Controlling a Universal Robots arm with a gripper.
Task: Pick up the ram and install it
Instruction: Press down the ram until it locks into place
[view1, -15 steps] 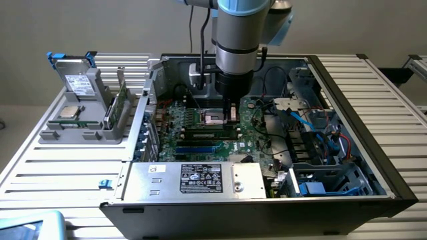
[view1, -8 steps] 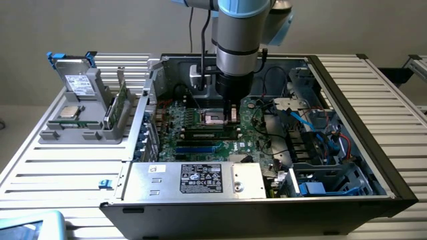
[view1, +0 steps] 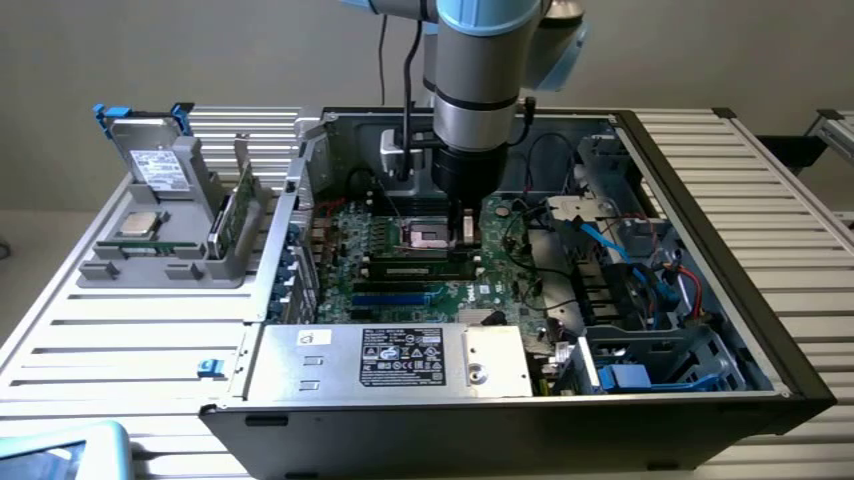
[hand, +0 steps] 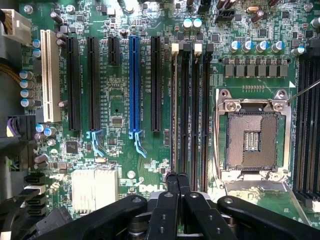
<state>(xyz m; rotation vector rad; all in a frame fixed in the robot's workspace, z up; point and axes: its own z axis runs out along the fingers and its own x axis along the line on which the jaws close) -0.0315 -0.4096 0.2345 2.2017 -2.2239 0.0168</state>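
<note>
**Tool shut above the memory slots, ram on edge in the motherboard**

The tool (hand: 178, 180) has its two dark fingers pressed together with nothing between them. It hangs over one end of the bank of long black memory slots (hand: 190, 107), beside the open silver processor socket (hand: 251, 135).

In the exterior view the ram (view1: 418, 265) shows as a slim green strip standing on edge among those slots, just below the socket. Its long axis runs parallel to the slots, from the exterior view's left to its right. I cannot tell whether the tool touches it.

White letters reading "DELL" (hand: 150, 189) are printed on the green motherboard (hand: 117, 100), not covered by the tool. A black label (view1: 402, 356) on the silver power supply (view1: 494, 360) carries white print too small to read.

The open computer case (view1: 747, 300) lies on the slatted bench (view1: 134, 340). At the exterior view's left, a grey holder (view1: 160, 270) carries a labelled drive, a square silver chip and a taller green card (view1: 238, 215).
</note>
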